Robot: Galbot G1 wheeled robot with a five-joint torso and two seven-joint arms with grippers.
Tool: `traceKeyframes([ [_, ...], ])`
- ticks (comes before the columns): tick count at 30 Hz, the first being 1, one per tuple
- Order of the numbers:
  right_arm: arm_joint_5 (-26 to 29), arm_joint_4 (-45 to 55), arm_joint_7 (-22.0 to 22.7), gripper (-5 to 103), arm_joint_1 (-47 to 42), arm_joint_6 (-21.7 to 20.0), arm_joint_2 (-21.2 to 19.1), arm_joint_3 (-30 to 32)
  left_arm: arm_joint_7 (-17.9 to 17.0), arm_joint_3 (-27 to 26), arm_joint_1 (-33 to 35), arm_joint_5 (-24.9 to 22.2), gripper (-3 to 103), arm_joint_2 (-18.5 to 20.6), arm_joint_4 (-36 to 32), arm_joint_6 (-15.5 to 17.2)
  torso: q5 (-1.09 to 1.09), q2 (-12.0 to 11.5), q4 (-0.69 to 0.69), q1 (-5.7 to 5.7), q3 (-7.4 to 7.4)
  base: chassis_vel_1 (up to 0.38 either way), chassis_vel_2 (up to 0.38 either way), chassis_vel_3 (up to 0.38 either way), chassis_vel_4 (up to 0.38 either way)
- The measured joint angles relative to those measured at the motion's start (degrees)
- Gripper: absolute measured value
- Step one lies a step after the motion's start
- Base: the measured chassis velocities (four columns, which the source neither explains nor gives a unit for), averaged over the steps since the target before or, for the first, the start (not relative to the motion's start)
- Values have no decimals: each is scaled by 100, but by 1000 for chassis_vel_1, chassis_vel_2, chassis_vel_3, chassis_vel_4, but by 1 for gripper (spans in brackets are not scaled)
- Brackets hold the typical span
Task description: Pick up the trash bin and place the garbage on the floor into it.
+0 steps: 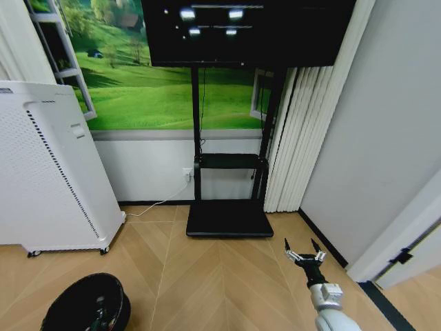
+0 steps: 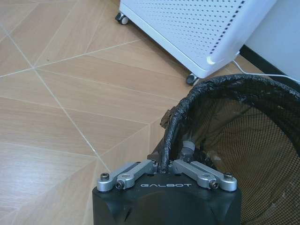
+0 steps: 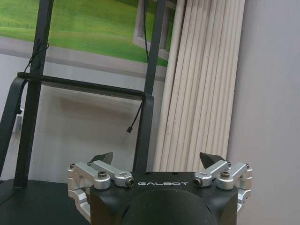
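Left claw (image 2: 165, 169): clenched on the rim of the trash bin (image 2: 234, 140), one finger outside the wall and one inside, pinching the black liner folded over the edge. In the left wrist view the mesh wall curves away from the grip point, and the bin's mouth faces up and slightly toward the camera. In the head view the trash bin (image 1: 88, 303) sits low at the robot's left, axis roughly upright, mouth open upward; small coloured bits lie inside, too small to identify.

Floor (image 2: 61, 98): herringbone planks beneath and beside the bin. White appliance (image 1: 52, 172) on castors stands just beyond the bin, near the wall.

Right claw (image 1: 305, 256): released, fingers spread wide with nothing between them, held above the floor at the robot's right, pointing toward the TV stand (image 1: 229, 217) and the white curtain (image 3: 201, 84).
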Motion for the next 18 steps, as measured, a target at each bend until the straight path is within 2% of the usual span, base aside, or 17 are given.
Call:
traceKeyframes([
  [11,31,-176,-18,100,65,126,-3,3,-136,2,97,-5,1,-237,-92,-34,2,0,-1,-1,0,207,204,-219,-216],
  [13,44,-207,-23,100,99,166,-11,-7,-176,29,95,-45,1,-265,-91,-26,-4,0,-2,0,1,301,290,-257,-269],
  [16,105,-237,-23,100,150,224,-16,-34,-216,83,82,-110,1,-291,-75,-4,2,0,0,0,0,272,285,-272,-273],
  [18,112,-248,-20,100,171,246,-29,-56,-289,159,54,-200,1,-308,-43,53,-5,0,-2,0,0,235,191,-238,-253],
])
